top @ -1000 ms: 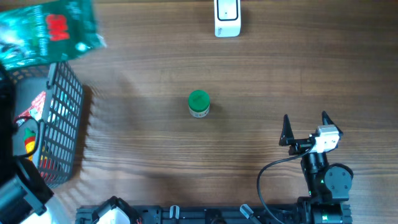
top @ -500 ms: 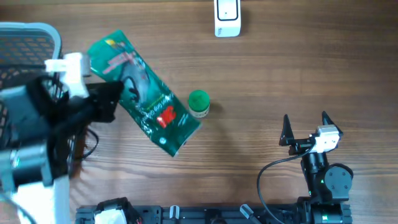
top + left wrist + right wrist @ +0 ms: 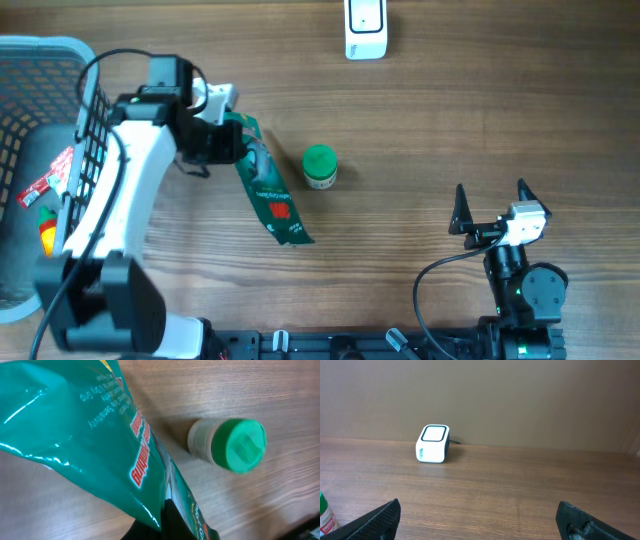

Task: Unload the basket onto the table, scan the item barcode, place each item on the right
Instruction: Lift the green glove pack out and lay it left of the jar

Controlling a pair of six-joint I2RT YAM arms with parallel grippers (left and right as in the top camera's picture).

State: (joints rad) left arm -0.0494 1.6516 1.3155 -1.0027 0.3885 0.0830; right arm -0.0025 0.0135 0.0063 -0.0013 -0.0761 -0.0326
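Note:
The item is a green foil pouch with red print, hanging edge-on over the table left of centre. My left gripper is shut on its upper end. In the left wrist view the pouch fills the upper left, pinched between the dark fingers at the bottom edge. No barcode shows on it. The white scanner stands at the far edge of the table, also seen as the white scanner in the right wrist view. My right gripper rests open at the near right, nothing in it.
A small bottle with a green cap stands just right of the pouch; the same bottle shows in the left wrist view. A wire basket holding other packets fills the left edge. A wall rises behind the scanner.
My left arm has carried the pouch from above the basket out over the table and turned it edge-on beside the bottle. The right arm has not moved.

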